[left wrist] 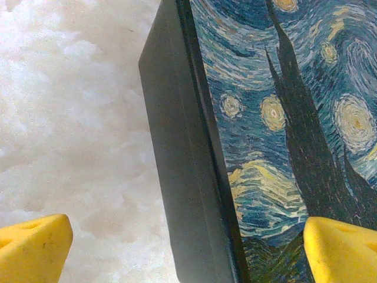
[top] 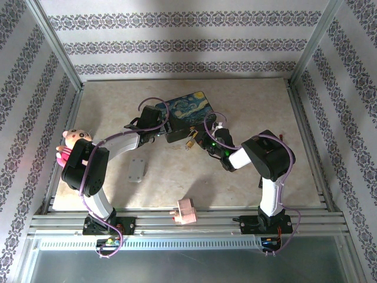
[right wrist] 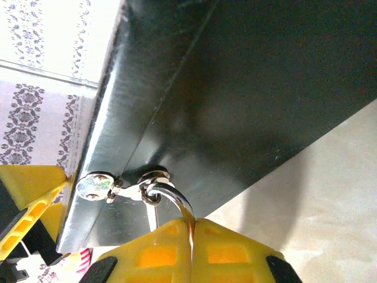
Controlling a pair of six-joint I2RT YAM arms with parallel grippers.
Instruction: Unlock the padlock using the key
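Marbled bench (left wrist: 70,118) carries the tin (left wrist: 188,177). Left end effector (left wrist: 188,250) gapes wide astride the tin's edge. Right end effector (right wrist: 191,227) is pressed together. The padlock (right wrist: 177,199) hangs from the hasp (right wrist: 132,190) just beyond its tips, shackle running into their seam. Key not discernible. Best, I judge: steady the tin and twist gently without yanking the hasp.

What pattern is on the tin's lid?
The lid has blue-and-yellow starry-night swirls, clearest in the left wrist view.
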